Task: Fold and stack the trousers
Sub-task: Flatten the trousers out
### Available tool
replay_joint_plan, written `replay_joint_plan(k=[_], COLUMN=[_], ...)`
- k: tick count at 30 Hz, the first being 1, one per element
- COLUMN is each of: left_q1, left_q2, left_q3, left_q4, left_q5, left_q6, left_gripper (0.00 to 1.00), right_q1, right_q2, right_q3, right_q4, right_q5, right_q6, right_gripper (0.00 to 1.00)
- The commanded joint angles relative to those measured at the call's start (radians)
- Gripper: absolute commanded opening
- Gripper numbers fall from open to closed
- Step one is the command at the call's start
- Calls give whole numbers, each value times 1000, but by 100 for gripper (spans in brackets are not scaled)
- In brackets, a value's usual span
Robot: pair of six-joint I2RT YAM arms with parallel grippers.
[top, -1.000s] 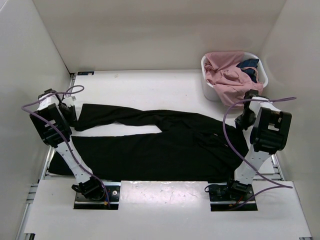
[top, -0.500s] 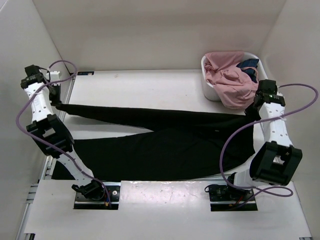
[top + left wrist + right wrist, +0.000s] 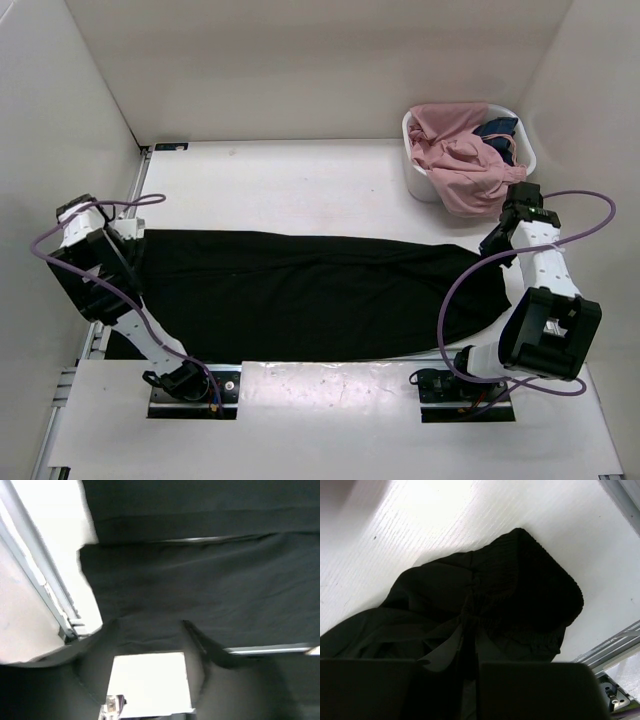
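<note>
The black trousers (image 3: 300, 290) lie flat across the table, folded lengthwise with one leg on top of the other. The leg ends are at the left and the waist at the right. My left gripper (image 3: 132, 245) hovers at the leg ends. In the left wrist view it (image 3: 149, 625) is open, with bare white table between the fingers (image 3: 197, 655) and the trousers (image 3: 200, 570) just beyond. My right gripper (image 3: 492, 240) is at the far right corner of the waist. In the right wrist view it (image 3: 470, 650) is shut on bunched fabric of the ribbed waistband (image 3: 530, 580).
A white basket (image 3: 522, 150) at the back right holds a pink garment (image 3: 455, 150) and a small dark blue garment (image 3: 497, 128), close behind my right arm. White walls enclose the table. A metal rail (image 3: 45, 580) runs along its left edge.
The far leg, held stretched and raised half a second ago, now lies over the near leg. Both arms came back toward me and lower. My left gripper has let go.
</note>
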Motion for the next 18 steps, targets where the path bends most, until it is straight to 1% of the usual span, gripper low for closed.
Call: replay_joint_plan(k=[1,2,4,6,8,11,12,13,14,16,17,18], left_q1=[21,21,21,21,10,1,-10,-28,-42,-74,-106,-122], left_q2=[-36,-27,12,45,97,179,203,248,266,296,313,354], left_q3=[52,66,118,162,230,302,328,399,434,495,524,581], left_q4=[-16,-16,-16,7,16,43,43,43,43,62,73,94], left_q5=[8,27,65,74,87,123,134,174,194,203,190,176], left_q6=[27,18,-13,-60,-87,-130,-139,-139,-148,-165,-186,-197], left_gripper=[67,71,72,72,76,79,79,79,79,80,86,88], right_q1=[-4,-4,-4,-4,-4,-4,-4,-4,-4,-4,-4,-4], right_q2=[-48,-48,-48,-38,-27,-16,-16,-16,-7,-7,4,4], right_q3=[-10,-10,-10,-1,10,20,20,20,20,20,10,10], right_q4=[32,43,43,52,52,42,42,42,42,32,32,23], right_q5=[-37,-49,-58,-69,-69,-69,-69,-69,-69,-51,-51,-39], right_q6=[-22,-22,-22,-22,-22,-32,-32,-41,-41,-41,-41,-41], right_gripper=[0,0,0,0,0,0,0,0,0,0,0,0])
